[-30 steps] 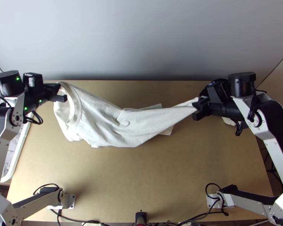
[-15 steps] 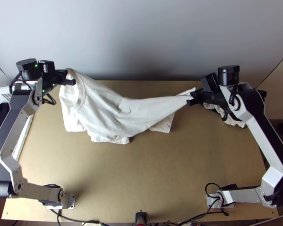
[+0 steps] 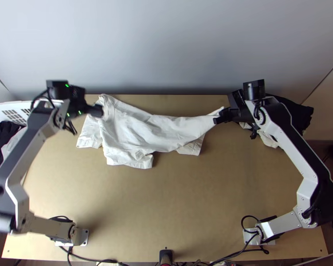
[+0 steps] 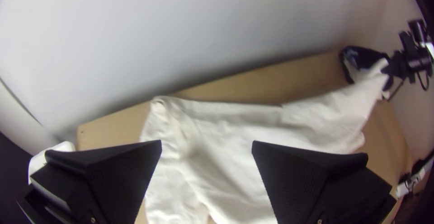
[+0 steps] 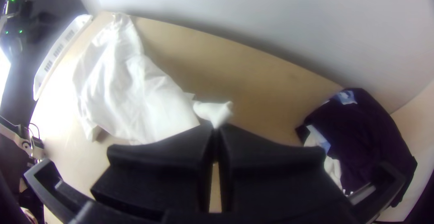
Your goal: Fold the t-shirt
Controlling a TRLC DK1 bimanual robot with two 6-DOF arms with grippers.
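White cloth, the t-shirt (image 3: 139, 133), lies rumpled and loosely spread on the table (image 3: 188, 199) below the widely parted fingers of the left gripper (image 4: 206, 143), while its opposite end is pinched between the right gripper's (image 5: 216, 128) closed fingers. This looks like the laying-out step ahead of folding, and the next move probably calls for the left fingers to take a fresh edge beneath them while the right ones keep the cloth taut. Half a second earlier the left fingers hold the collar end raised; now it is released and has dropped under them.
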